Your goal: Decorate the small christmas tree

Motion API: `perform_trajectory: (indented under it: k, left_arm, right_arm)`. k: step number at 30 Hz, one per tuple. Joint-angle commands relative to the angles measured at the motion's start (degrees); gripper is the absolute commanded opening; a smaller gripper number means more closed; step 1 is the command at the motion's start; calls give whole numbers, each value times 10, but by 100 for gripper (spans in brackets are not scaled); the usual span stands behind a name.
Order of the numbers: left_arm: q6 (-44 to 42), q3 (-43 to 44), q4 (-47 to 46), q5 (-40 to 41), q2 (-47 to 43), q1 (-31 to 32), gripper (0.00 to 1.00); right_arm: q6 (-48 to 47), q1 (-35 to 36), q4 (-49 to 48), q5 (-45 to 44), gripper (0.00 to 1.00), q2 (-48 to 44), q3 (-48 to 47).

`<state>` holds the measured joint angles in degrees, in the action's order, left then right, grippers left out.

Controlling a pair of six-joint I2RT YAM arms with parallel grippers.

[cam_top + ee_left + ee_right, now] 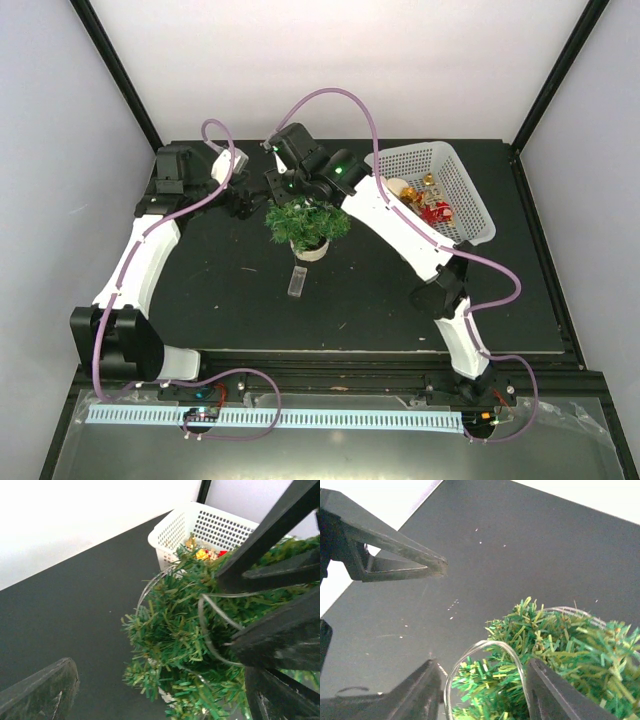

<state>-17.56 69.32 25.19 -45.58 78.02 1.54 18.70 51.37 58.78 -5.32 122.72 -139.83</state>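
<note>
The small christmas tree (305, 222) stands on its beige base (309, 248) mid-table. A thin clear wire (204, 625) loops over its green branches. My left gripper (243, 205) is open just left of the tree, which fills the space ahead of its jaws in the left wrist view (180, 645). My right gripper (283, 188) is open at the tree's far-left top. In the right wrist view a wire loop (485, 647) and a branch tip (495, 685) lie between its fingers (555, 697). My left gripper's finger (395, 560) shows at the upper left there.
A white basket (470, 205) with red and gold ornaments (432, 208) stands right of the tree, partly under the right arm. A small clear box (296, 282) lies on the black mat in front of the tree. White walls enclose the table.
</note>
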Motion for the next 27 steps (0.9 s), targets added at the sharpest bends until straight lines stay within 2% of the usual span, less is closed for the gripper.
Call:
perform_trajectory:
  k: [1,4,13,21,24,27]
  left_arm:
    - [-8,6,-2,26,1,-10,90]
    - [-7,5,0,38,3,-19,89]
    - [-10,4,12,49,6,-26,89]
    - [-6,-1,6,12,-12,-26,86]
    - [-3,12,5,-24,-25,-25,84]
    - [15,25,-10,-73,-33,-26,78]
  right_arm:
    - [2,3,12,14,57,-11,-1]
    - [5,3,15,8,67,-24,2]
    - [20,2,1,30,68,-90,35]
    - [34,2,3,42,67,-127,56]
    - [39,2,-5,8,63,-152,76]
    - [46,2,-18,-22,47,-185,113]
